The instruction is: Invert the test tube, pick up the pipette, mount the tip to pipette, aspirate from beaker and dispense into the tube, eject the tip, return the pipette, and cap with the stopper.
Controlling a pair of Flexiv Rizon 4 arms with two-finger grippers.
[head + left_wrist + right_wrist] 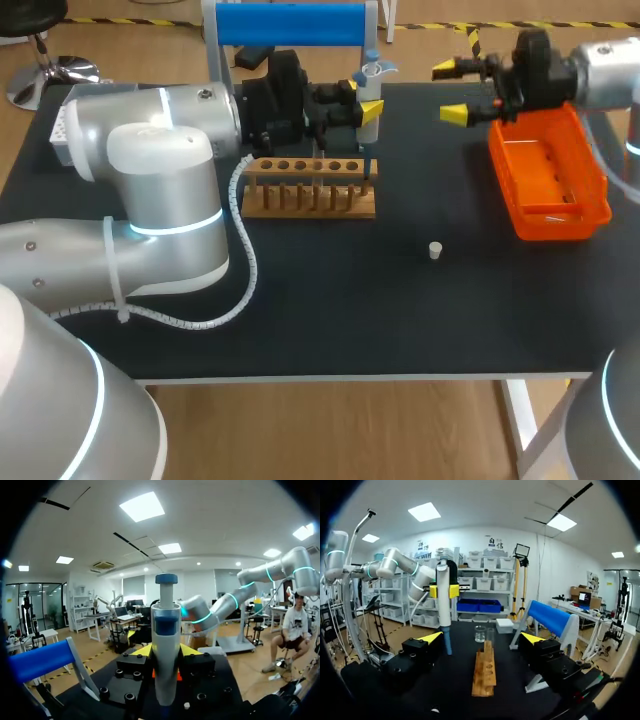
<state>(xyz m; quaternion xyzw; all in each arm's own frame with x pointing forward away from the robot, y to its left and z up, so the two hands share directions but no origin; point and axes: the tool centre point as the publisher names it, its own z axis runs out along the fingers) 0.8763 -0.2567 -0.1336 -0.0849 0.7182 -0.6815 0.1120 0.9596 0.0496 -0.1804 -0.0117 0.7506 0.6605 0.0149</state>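
Note:
My left gripper (352, 105) is shut on the grey pipette (370, 95), holding it upright with its lower end close to the right end of the wooden tube rack (310, 190). In the left wrist view the pipette (166, 640) stands between the yellow fingers (142, 651). My right gripper (452, 92) hangs open and empty above the orange basket's (590, 215) far end. Its wrist view shows the rack (485, 672) ahead, a glass beaker (480, 633) beyond it, and the held pipette (443, 605) off to one side. A small white stopper (435, 250) lies on the black table.
The blue-topped pipette stand (290, 25) is at the back of the table behind my left gripper. The orange basket sits at the right side. My left arm's bulk and its white cable (245, 270) cover the table's left half.

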